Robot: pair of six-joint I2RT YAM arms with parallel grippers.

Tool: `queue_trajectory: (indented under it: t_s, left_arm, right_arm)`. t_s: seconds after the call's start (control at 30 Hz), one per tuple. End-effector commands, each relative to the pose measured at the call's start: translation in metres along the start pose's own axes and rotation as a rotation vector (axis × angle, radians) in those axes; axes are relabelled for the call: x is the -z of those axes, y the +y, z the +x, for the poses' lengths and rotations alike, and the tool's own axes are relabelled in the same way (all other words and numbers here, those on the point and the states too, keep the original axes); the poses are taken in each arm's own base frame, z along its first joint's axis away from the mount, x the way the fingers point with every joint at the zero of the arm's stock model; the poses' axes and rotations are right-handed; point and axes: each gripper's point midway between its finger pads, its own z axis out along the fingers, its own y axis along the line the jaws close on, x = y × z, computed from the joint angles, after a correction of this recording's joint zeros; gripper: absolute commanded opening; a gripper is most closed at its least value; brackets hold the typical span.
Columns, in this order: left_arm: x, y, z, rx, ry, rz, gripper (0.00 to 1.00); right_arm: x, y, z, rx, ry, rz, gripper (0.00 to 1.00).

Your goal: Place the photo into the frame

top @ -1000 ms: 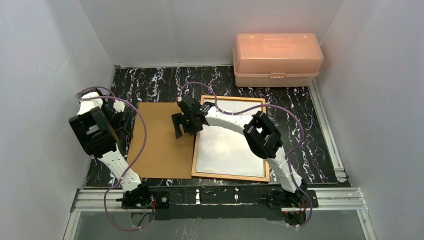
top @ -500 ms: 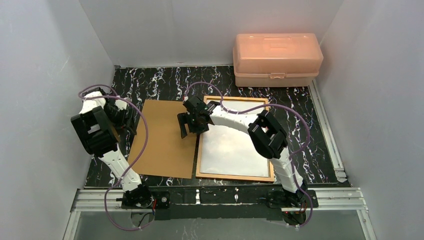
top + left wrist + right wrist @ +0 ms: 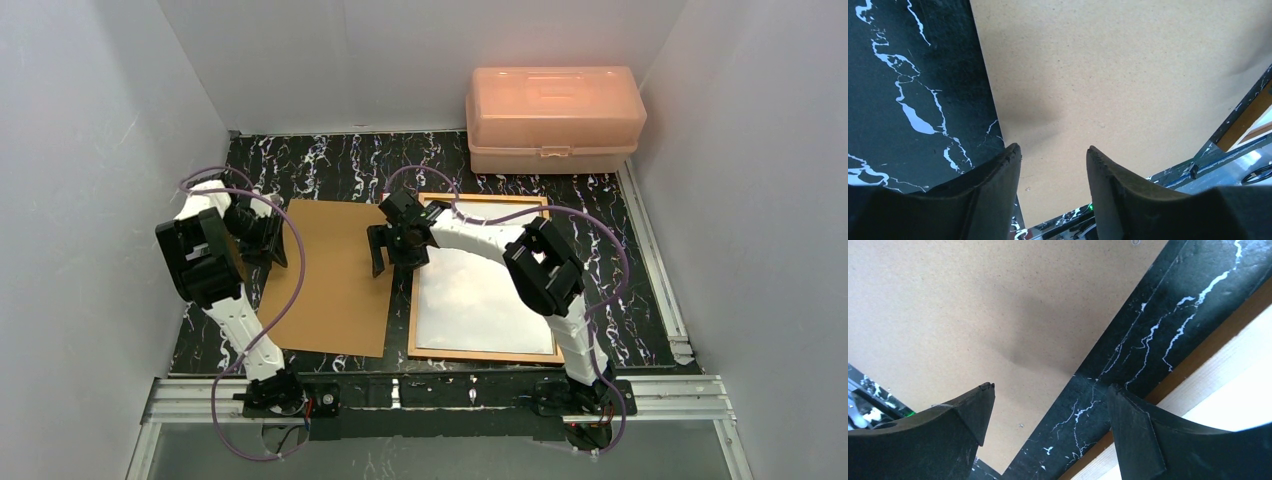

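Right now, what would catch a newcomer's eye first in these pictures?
The big pink plastic box at the far right of the black marble table stands out first. Then come the two flat rectangles in the middle: the brown backing board on the left and the frame with a pale sheet inside it on the right. The right hand hovers open above the gap between them.

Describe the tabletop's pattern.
The tabletop is black with thin white marble-like veins. It shows best in the left wrist view.
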Motion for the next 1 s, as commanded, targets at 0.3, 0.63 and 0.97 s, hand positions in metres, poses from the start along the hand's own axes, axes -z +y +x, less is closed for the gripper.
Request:
queue_trajectory:
  t_s: [0.3, 0.63, 0.97]
  left_arm:
    - [0.000, 0.036, -0.018, 0.054, -0.021, -0.158, 0.23]
    - [-0.033, 0.046, -0.004, 0.037, 0.047, -0.224, 0.06]
    - [-0.045, 0.013, 0.002, -0.023, 0.080, -0.172, 0.00]
  right_arm:
    - [-0.006, 0.001, -0.004, -0.098, -0.001, -0.022, 0.91]
    - [-0.008, -0.003, -0.004, -0.124, -0.001, -0.016, 0.93]
    - [0.001, 0.034, -0.025, -0.162, -0.051, -0.250, 0.94]
